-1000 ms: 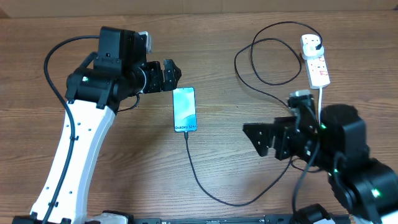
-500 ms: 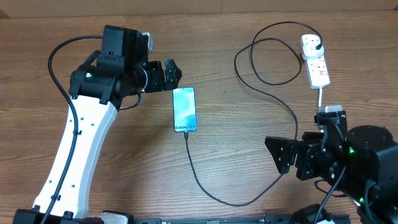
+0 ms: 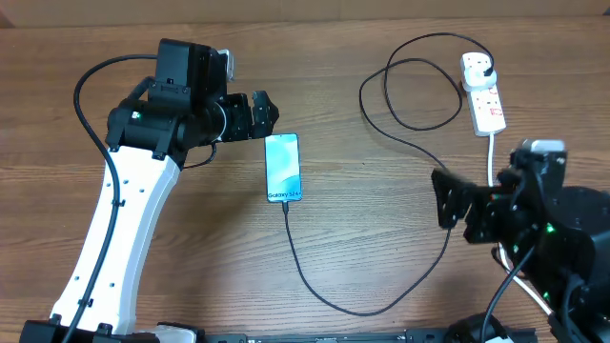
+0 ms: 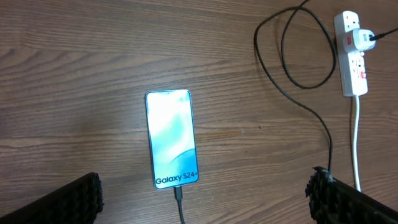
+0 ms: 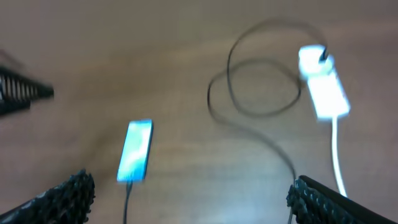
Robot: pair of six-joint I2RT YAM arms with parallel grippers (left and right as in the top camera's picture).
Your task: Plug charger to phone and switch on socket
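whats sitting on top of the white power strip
A plug sits in a socket of the white elongated power strip, with the thin black charger cable leaving it. The plug covers that socket's holes.

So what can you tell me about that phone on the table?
The phone is a slim rectangle lying flat, face up, on the wooden table. Its lit screen is light blue-teal, with "Galaxy S24+" printed along one short edge. The black charger cable looks plugged into that edge. Nothing else touches it.
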